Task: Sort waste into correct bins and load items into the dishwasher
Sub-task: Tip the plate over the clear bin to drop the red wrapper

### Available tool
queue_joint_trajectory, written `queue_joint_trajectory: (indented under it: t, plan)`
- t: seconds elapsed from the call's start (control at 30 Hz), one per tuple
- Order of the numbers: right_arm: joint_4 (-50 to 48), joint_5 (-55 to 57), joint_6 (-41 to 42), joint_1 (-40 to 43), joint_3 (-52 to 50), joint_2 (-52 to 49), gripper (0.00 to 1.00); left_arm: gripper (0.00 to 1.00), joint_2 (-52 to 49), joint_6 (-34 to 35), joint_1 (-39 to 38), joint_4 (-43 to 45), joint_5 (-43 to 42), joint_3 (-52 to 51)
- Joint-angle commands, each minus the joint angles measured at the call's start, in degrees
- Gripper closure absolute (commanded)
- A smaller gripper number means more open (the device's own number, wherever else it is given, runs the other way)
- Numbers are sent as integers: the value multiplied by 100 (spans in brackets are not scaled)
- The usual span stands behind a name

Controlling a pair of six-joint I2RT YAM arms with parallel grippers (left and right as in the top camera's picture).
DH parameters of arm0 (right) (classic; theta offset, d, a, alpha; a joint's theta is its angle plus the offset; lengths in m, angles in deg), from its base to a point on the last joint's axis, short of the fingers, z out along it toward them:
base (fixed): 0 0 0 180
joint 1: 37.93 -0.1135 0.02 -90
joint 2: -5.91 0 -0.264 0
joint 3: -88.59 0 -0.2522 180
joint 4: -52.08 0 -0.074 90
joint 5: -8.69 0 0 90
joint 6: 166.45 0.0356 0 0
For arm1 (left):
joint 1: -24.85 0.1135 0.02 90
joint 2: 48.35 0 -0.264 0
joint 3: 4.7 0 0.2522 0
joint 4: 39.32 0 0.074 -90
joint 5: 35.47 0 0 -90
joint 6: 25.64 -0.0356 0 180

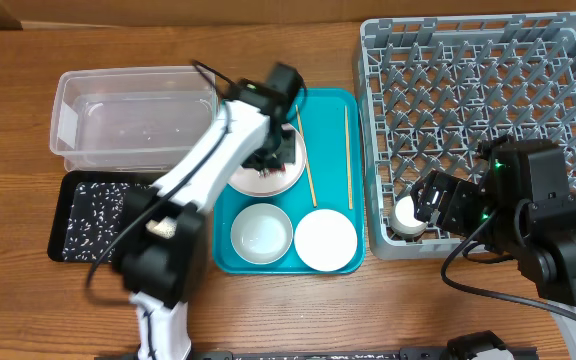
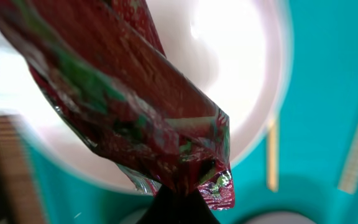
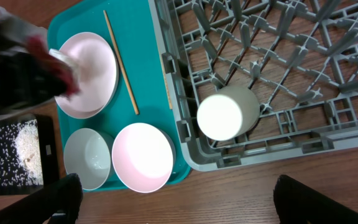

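My left gripper (image 2: 188,208) is shut on the red snack wrapper (image 2: 135,106) and holds it just above the pink-white plate (image 2: 241,56) on the teal tray. In the overhead view it (image 1: 278,150) hangs over the plate (image 1: 258,185). Two bowls (image 1: 262,232) (image 1: 326,240) and two chopsticks (image 1: 304,160) (image 1: 348,155) lie on the tray. My right gripper (image 3: 182,205) is wide open and empty above the grey rack (image 1: 368,150). The white cup (image 3: 225,112) lies in the rack's front left corner. No napkin is in view.
The clear tub (image 1: 68,110) stands at the back left. The black tray (image 1: 60,240) in front of it holds rice grains (image 1: 98,210). The teal tray (image 1: 338,110) lies between these bins and the rack. My left arm reaches across the tub and the tray.
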Motion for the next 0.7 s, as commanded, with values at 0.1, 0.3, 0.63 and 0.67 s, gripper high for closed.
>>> queue_joint_trajectory:
  t: [0.1,0.3,0.63,0.67]
  plan:
    - [-11,50,-17,-31,76,26,0,96,1005,-105,660,-155,730,251]
    - [-11,50,-17,-31,76,26,0,93,763,-61,1703,-35,1078,245]
    - [-11,50,-17,-31,76,26,0,45,647,-957,1423,-17,-164,251]
    - [-11,50,-17,-31,76,26,0,42,619,-997,1211,-20,39,212]
